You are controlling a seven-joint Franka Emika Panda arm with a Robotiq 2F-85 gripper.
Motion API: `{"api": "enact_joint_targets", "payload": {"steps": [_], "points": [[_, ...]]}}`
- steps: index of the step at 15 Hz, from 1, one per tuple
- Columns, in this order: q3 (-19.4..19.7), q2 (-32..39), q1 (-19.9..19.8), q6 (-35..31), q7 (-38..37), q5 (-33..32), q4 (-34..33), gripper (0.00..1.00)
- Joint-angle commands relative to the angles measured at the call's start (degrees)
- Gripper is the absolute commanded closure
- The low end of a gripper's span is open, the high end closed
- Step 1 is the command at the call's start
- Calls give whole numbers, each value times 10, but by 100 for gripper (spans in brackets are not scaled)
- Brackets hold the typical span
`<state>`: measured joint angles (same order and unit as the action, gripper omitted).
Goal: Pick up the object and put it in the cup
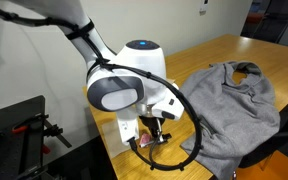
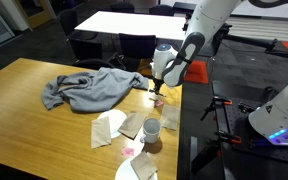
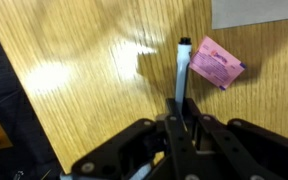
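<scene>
- Hand (image 3: 176, 118) fills the bottom of the wrist view, jaws pinched in on the lower end of the white marker pen (image 3: 181, 70). It reads as closed on the pen.
- The pen sticks out forward from the fingertips, cap end towards the camera. A small pink packet (image 3: 217, 63) sits just beside its tip on the wooden tabletop (image 3: 84, 60).
- The pen's shadow falls offset to one side, so I judge it is already clear of the wood, though I can't confirm the height.
- Step: grasp done, carry to the cup about to start.
- In an exterior view the hand (image 2: 157, 95) hangs near the tabletop edge. The grey-blue cup (image 2: 152, 128) stands apart from it along the same edge, with the grey sweatshirt (image 2: 89, 90) off to the side.
- Next: lift, move over the cup rim, bring the pen toward vertical, then release. The slim pen may swing in the pinch, so centre it over the opening first.
</scene>
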<state>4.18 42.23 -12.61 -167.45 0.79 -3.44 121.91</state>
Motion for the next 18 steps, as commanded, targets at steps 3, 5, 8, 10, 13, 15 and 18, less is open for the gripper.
{"api": "enact_joint_targets", "payload": {"steps": [3,5,8,10,13,15,18], "points": [[28,-51,55,94,4,-11,-18,97],[32,-63,69,117,4,-18,-28,97],[28,-78,79,156,7,-24,-44,97],[28,-88,90,179,4,-33,-54,97],[28,-105,105,210,-1,-49,-67,97],[25,-117,111,228,0,-56,-74,97],[18,-134,123,253,1,-66,-81,97]]}}
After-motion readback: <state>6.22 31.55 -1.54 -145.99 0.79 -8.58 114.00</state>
